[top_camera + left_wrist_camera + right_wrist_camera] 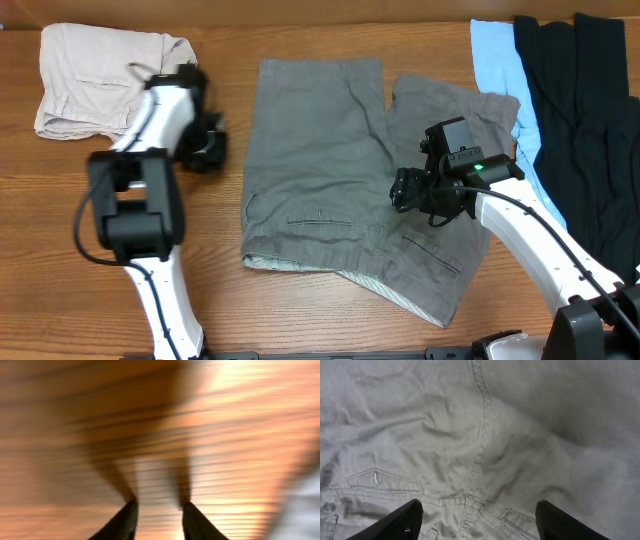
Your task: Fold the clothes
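Observation:
The grey shorts (330, 170) lie spread flat in the middle of the table, legs toward the far side, waistband with its paler inside toward the near edge. My right gripper (412, 190) hovers over the seat seam; in the right wrist view its fingers (477, 520) are wide open and empty above the grey cloth (480, 435), belt loops and pocket slits showing. My left gripper (207, 148) is over bare wood just left of the shorts. The left wrist view is motion-blurred; its fingers (159, 520) stand slightly apart with nothing between them.
Cream-beige shorts (100, 75) lie folded at the far left. A light-blue garment (495, 60) and black garments (585, 120) lie at the far right. The wooden table (60, 240) shows bare at the near left.

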